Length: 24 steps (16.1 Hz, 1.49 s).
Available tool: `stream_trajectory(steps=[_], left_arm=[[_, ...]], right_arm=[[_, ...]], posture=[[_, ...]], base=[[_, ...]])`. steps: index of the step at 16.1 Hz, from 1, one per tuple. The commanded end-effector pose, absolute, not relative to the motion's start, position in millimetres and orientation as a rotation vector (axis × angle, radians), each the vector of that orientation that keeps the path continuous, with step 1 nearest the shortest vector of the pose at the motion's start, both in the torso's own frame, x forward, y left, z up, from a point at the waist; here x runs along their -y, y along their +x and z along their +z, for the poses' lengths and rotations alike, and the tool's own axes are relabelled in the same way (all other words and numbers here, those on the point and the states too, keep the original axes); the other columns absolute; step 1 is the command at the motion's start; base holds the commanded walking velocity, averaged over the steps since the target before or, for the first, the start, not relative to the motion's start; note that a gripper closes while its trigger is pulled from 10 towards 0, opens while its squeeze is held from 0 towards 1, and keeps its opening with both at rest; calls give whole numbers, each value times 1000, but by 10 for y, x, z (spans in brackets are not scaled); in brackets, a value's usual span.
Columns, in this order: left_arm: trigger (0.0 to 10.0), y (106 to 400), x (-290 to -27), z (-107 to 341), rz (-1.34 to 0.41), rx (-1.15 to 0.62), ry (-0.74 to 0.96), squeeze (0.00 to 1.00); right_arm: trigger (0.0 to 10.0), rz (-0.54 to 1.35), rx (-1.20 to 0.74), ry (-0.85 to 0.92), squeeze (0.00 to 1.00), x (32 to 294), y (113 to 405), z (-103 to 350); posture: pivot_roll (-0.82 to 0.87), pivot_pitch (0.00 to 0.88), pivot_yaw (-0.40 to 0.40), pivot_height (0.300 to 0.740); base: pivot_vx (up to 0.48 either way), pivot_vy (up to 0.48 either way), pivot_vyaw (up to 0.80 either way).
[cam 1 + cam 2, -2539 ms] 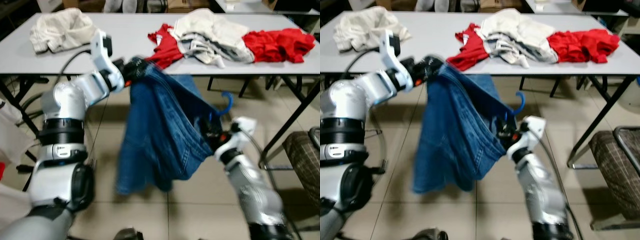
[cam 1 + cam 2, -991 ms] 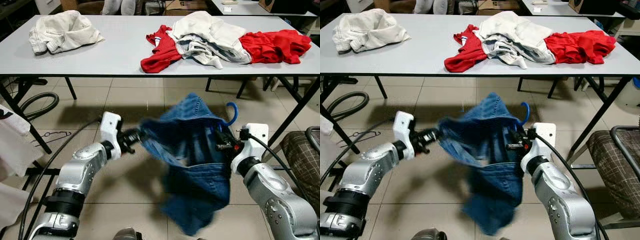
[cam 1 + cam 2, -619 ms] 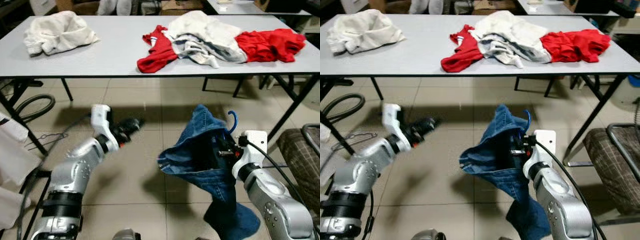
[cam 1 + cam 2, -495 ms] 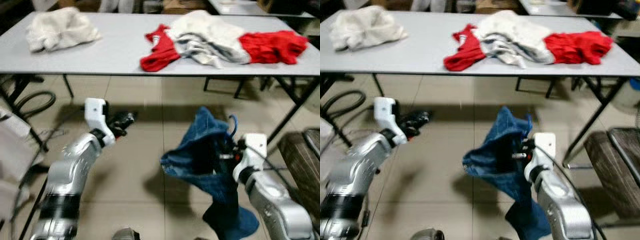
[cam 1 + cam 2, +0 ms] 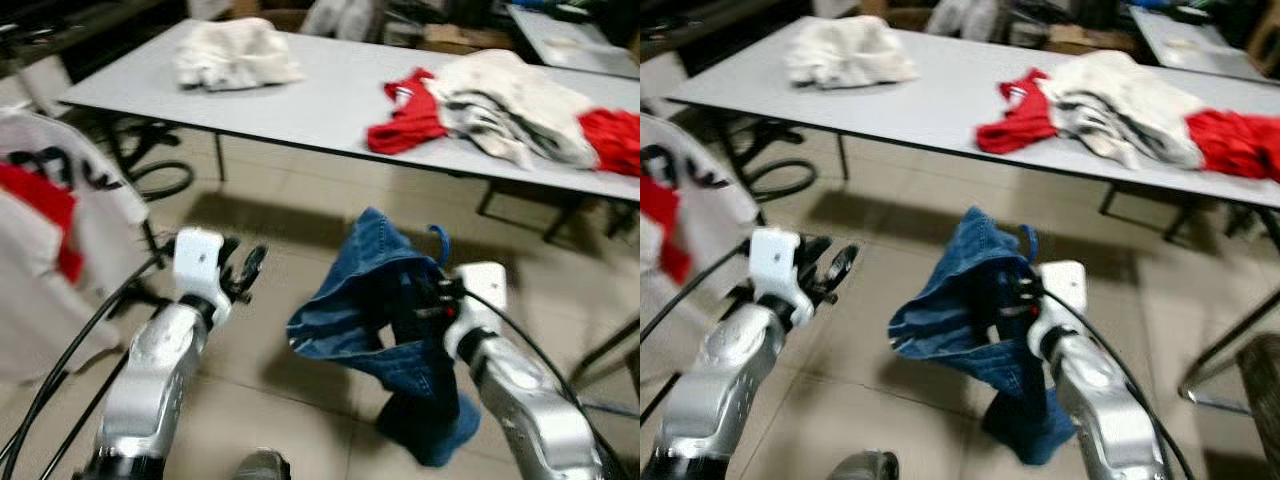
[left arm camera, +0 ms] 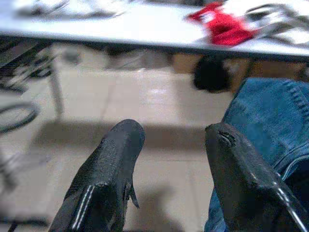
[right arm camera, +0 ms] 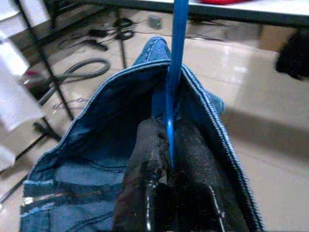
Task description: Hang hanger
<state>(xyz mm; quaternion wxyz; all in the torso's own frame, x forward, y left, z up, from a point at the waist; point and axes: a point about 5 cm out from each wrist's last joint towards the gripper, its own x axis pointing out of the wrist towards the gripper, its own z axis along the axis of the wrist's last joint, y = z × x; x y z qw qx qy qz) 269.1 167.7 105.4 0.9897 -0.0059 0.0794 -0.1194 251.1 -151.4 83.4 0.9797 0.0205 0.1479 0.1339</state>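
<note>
One hanger (image 7: 175, 72), blue, clamped in my right hand (image 7: 166, 159), jeans (image 5: 385, 320) draped over it. Left hand (image 6: 169, 159) has let go, now spread empty beside them. Jeans hang free; carrying to a rail comes next.

No text, label, brand, number or sign can be read in any view; black marks on the white garment (image 5: 45, 200) at the left are too blurred to decipher.
</note>
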Motion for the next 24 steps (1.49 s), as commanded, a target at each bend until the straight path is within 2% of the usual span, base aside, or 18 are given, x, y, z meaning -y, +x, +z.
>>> stream_trajectory(steps=[1, 3, 5, 7, 9, 12, 15, 17, 24], left_arm=[[10000, 2654, -1738, 976, -187, -175, -38, 0], [10000, 2509, -1896, 840, -75, -193, -33, 0], [10000, 2449, -1927, 903, -80, -183, 26, 0], [10000, 2461, -1875, 947, -139, -161, 63, 0], [10000, 2494, -1770, 970, -189, -160, 53, 0], [10000, 2660, -1765, 950, -191, -162, 34, 0], [10000, 2629, -1842, 1002, -202, -172, 38, 0], [10000, 2679, -1860, 933, -165, -172, 28, 0], [10000, 2725, -1898, 992, -169, -160, 55, 0]], right_arm=[[10000, 254, -268, 15, 0, 1539, 2544, 854], [10000, 242, -287, 54, 0, 1557, 2492, 747], [10000, 268, -282, 131, 0, 1492, 2429, 746], [10000, 329, -307, 86, 0, 1465, 2394, 679], [10000, 322, -339, 83, 0, 1559, 2411, 682], [10000, 288, -321, 88, 0, 1600, 2538, 731], [10000, 312, -324, 92, 0, 1545, 2518, 741], [10000, 285, -354, 80, 0, 1581, 2586, 620], [10000, 274, -342, 181, 0, 1513, 2680, 594]], posture=[[7, 0, -5, 740], [39, 0, -45, 740], [57, 0, -61, 740], [50, 0, -45, 740], [41, 0, -25, 740], [4, 0, 23, 740], [10, 0, 6, 740], [45, 0, -31, 740], [57, 0, -28, 740]], base=[[0, 0, 800], [0, 0, 800], [0, 0, 800], [0, 0, 800], [0, 0, 800], [0, 0, 800], [0, 0, 800], [283, 0, 800], [371, 0, 800]])
